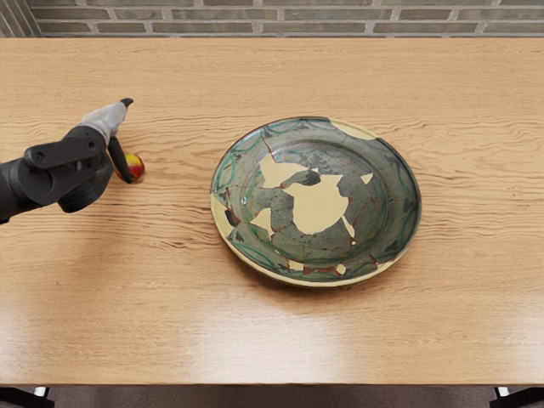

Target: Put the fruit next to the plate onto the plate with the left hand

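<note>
Brick-backed wooden counter (255, 340): small round red-yellow fruit (135, 167) sits left of the cracked green ceramic plate (399, 170). Your left hand (106, 136), fingers loose and empty, hovers farther left, thumb beside the fruit.

Black arm (53, 172) ends in a grey hand (104, 127).

We see a table (127, 297) of pale wood with visible grain and a soft sheen. The plate (406, 183) looks like glazed ceramic, its green-grey coat patchy; the fruit (136, 167) is smooth.
</note>
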`<state>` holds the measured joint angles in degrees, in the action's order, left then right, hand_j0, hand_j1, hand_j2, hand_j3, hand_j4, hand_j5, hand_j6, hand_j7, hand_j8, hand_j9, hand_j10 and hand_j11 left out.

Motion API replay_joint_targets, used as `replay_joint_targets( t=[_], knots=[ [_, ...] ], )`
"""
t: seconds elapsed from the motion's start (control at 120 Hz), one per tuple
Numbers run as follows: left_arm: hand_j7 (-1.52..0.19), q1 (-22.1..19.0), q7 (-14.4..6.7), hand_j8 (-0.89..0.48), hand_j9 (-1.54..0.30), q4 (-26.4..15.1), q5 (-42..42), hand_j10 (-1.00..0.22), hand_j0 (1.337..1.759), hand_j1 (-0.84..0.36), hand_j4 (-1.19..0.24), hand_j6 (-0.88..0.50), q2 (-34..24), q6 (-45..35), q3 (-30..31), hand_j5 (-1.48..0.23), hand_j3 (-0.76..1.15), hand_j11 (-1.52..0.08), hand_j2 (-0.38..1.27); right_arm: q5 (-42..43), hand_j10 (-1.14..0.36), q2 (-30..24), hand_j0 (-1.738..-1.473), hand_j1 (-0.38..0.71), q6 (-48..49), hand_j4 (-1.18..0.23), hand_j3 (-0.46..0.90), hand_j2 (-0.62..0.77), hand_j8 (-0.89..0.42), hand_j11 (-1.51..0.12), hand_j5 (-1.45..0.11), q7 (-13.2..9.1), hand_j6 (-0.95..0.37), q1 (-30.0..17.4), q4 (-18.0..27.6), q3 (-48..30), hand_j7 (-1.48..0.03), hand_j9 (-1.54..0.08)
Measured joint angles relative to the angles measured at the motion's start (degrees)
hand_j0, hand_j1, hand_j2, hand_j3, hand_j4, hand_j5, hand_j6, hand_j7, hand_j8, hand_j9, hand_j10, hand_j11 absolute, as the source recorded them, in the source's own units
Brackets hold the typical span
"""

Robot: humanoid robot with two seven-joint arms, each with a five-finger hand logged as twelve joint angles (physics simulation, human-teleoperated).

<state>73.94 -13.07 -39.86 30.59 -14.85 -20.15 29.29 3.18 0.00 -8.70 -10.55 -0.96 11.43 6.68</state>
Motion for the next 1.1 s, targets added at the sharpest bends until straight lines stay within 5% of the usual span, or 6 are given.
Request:
replay_joint_targets(
  t=[1.1],
  knots=[
    [-0.70, -2.14, -1.16, -0.48, -0.71, 4.99, 0.16, -0.53, 1.656, -0.26, -0.54, -0.47, 2.73, 2.55, 0.25, -0.69, 0.00, -0.71, 0.14, 0.01, 0.00, 0.00, -1.658, -0.35, 0.00, 0.00, 0.00, 0.00, 0.00, 0.00, 0.00, 0.00, 0.00, -0.01, 0.00, 0.00, 0.00, 0.00]
  ],
)
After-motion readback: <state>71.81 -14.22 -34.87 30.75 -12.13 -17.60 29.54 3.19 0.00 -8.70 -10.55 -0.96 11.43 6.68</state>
